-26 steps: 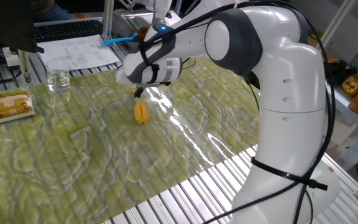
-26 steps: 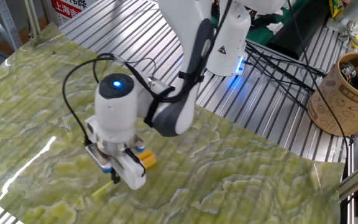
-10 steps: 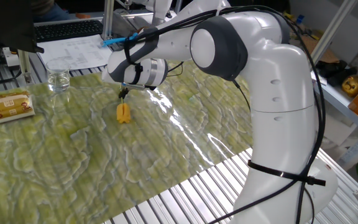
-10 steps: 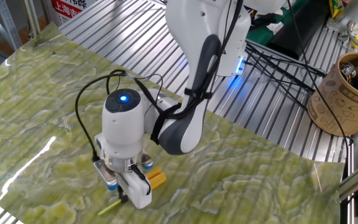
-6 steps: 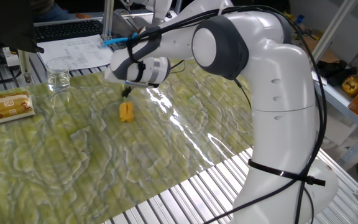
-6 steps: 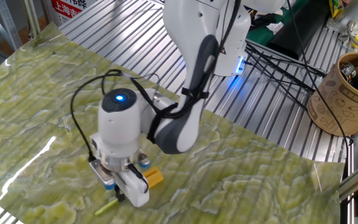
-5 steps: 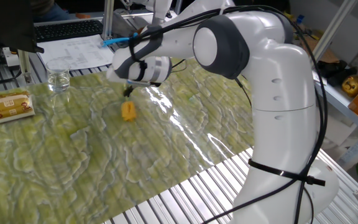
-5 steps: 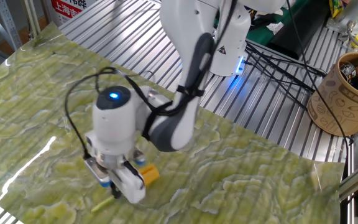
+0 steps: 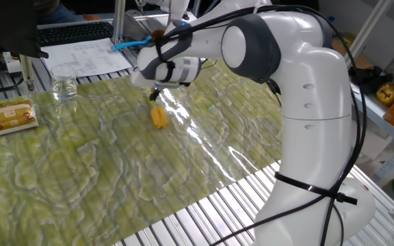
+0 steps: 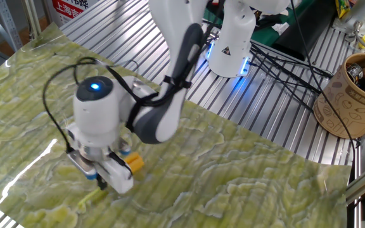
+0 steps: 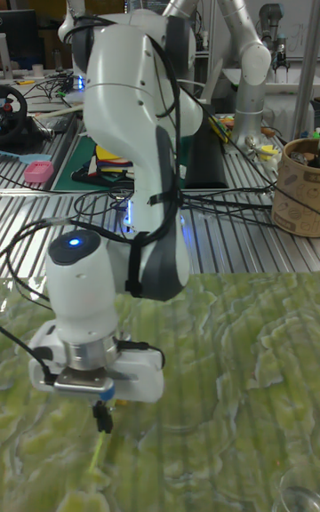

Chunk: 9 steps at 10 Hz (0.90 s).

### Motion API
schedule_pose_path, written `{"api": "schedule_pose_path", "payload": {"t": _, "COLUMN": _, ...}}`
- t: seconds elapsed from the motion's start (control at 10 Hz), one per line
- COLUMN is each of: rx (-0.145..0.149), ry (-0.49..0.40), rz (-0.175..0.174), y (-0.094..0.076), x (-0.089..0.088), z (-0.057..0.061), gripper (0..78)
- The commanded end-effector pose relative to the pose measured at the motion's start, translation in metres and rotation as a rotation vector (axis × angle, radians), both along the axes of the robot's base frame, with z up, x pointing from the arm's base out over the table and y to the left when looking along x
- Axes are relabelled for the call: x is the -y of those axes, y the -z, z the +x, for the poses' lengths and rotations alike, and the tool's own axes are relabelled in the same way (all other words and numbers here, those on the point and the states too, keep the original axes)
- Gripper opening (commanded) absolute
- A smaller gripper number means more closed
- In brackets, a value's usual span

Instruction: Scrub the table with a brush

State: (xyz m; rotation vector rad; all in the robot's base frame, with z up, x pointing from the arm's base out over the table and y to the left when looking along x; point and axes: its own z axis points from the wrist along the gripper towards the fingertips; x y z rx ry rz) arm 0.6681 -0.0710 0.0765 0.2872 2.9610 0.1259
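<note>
Low over the marbled sheet, the tool (image 11: 102,416) is clamped on the brush's (image 9: 159,116) thin handle, the yellow ribbed head pressed to the surface (image 9: 81,171). A glass (image 9: 64,87) and a tan packet (image 9: 9,115) sit well apart. Risk, as I judge it: the slim handle could twist or slip in the grip if pressed too hard, leaving the head skating off its stroke.

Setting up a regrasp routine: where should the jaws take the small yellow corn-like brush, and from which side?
Take the small yellow corn-like brush by its thin pale stick handle, from above, jaws across it. That leaves the ribbed head free against the glossy green marbled table; the gripper holds it so.
</note>
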Motion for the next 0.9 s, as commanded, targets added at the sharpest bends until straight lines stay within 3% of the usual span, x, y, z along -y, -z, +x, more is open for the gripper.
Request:
{"api": "schedule_pose_path", "payload": {"t": 0.1, "rx": 0.015, "ry": -0.129, "rz": -0.085, "y": -0.012, "x": 0.045, "z": 0.003, "gripper": 1.2}}
{"api": "schedule_pose_path", "payload": {"t": 0.2, "rx": 0.015, "ry": -0.129, "rz": -0.085, "y": -0.012, "x": 0.045, "z": 0.003, "gripper": 1.2}}
{"api": "schedule_pose_path", "payload": {"t": 0.3, "rx": 0.028, "ry": -0.148, "rz": -0.125, "y": -0.006, "x": 0.048, "z": 0.003, "gripper": 1.2}}
{"api": "schedule_pose_path", "payload": {"t": 0.4, "rx": 0.033, "ry": -0.147, "rz": -0.136, "y": -0.003, "x": 0.047, "z": 0.002, "gripper": 1.2}}
{"api": "schedule_pose_path", "payload": {"t": 0.7, "rx": 0.036, "ry": -0.085, "rz": -0.114, "y": 0.003, "x": 0.033, "z": -0.001, "gripper": 1.2}}
{"api": "schedule_pose_path", "payload": {"t": 0.8, "rx": 0.033, "ry": -0.026, "rz": -0.101, "y": 0.0, "x": 0.009, "z": -0.006, "gripper": 1.2}}
{"api": "schedule_pose_path", "payload": {"t": 0.9, "rx": 0.032, "ry": -0.013, "rz": -0.098, "y": -0.001, "x": 0.003, "z": -0.007, "gripper": 1.2}}
